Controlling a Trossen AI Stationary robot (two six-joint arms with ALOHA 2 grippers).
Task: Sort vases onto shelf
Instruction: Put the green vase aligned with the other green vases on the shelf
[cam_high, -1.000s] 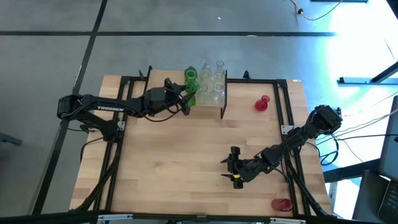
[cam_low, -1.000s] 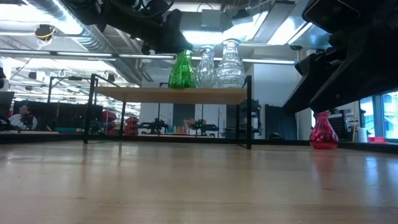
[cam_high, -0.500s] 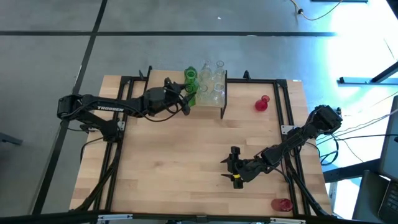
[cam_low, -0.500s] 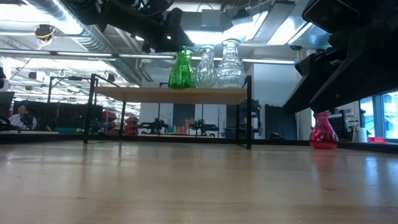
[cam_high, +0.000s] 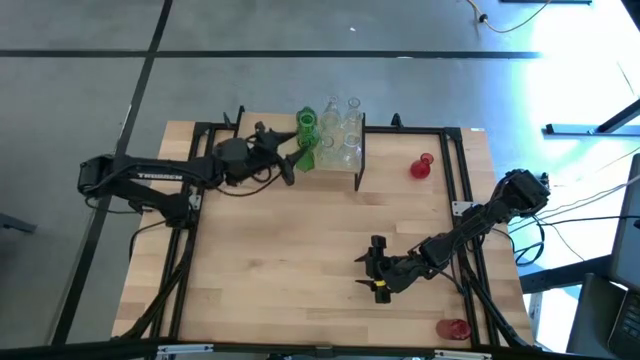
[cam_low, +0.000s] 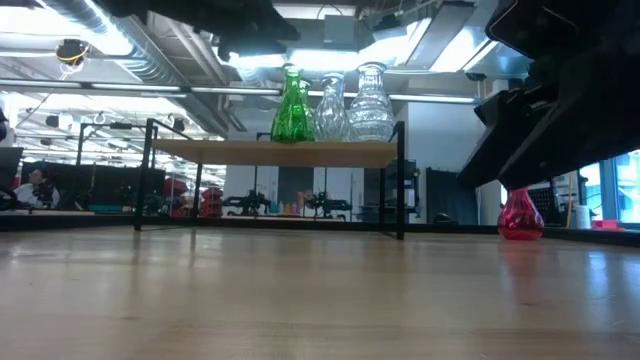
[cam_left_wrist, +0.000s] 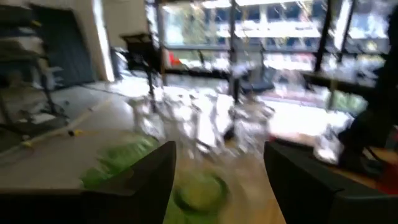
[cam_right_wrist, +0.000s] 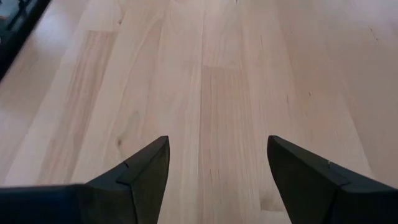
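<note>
The shelf (cam_high: 345, 163) (cam_low: 280, 152) stands at the table's far edge and carries two green vases and several clear vases (cam_high: 345, 135) (cam_low: 371, 102), all upright on their bases. The nearer green vase (cam_high: 306, 152) (cam_low: 292, 108) (cam_left_wrist: 199, 191) stands near the shelf's middle. My left gripper (cam_high: 289, 163) (cam_left_wrist: 217, 148) is open just left of that vase, just above its top, and touches nothing. My right gripper (cam_high: 372, 268) (cam_right_wrist: 217, 142) is open low over bare table near the right front. One red vase (cam_high: 421, 167) (cam_low: 520, 212) stands on the table right of the shelf.
A second red vase (cam_high: 452, 328) stands at the table's near right corner. Black frame rails (cam_high: 465, 190) run along the table's left and right sides. Bare wood (cam_high: 280, 260) lies between the two arms. The room behind the table holds benches and equipment.
My left gripper has risen a little, beside the green vase near the shelf's middle. That vase stays upright on the shelf, and its neck now shows free in the low view. The right arm has kept still.
</note>
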